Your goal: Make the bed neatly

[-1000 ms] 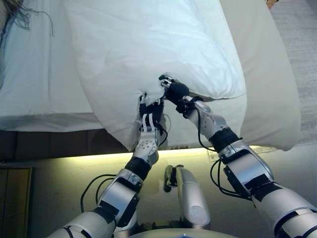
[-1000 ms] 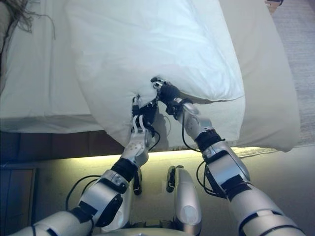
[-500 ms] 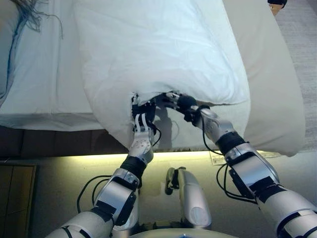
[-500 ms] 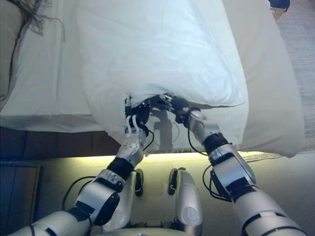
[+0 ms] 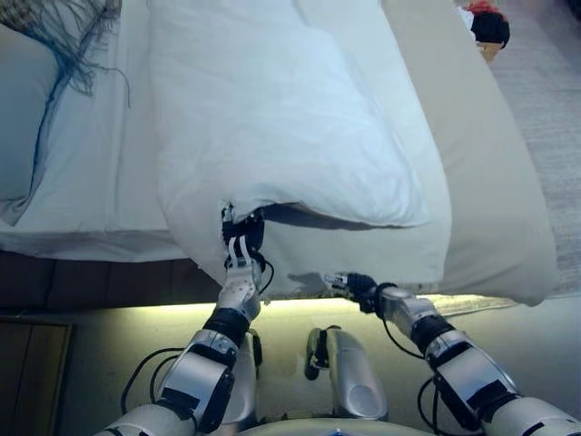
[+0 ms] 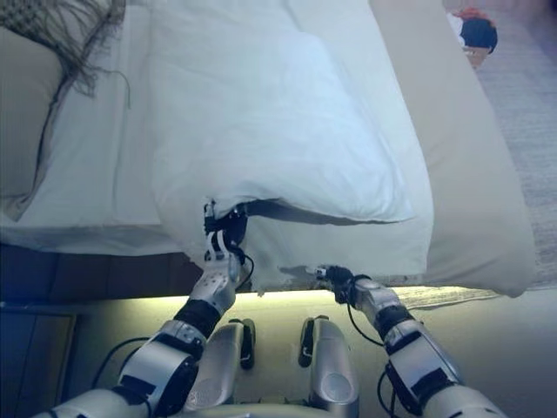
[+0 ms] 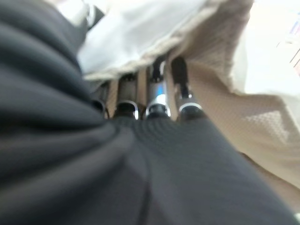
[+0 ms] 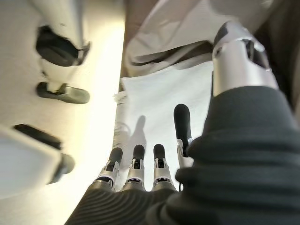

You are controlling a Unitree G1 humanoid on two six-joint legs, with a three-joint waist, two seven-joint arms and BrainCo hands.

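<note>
A thick white duvet [image 5: 272, 109] lies folded on the bed, its near edge hanging over the white sheet [image 5: 91, 182]. My left hand [image 5: 241, 241] is at that near edge and lifts it a little; in the left wrist view the fingers [image 7: 154, 93] run under the white cloth [image 7: 136, 33] with the thumb on top, pinching it. My right hand [image 5: 349, 283] is lower, by the bed's near side below the duvet, apart from the cloth. In the right wrist view its fingers [image 8: 157, 164] are straight and hold nothing.
A beige cover [image 5: 495, 182] hangs over the bed's right side. A grey pillow [image 5: 23, 118] and a fringed throw [image 5: 64, 18] lie at the far left. A red and dark object [image 5: 490, 23] sits at the far right. A lit strip [image 5: 91, 313] runs under the dark bed frame.
My right hand has let go of the duvet's edge and dropped to the bed's near side. My left hand still holds the edge. The camera has shifted.
</note>
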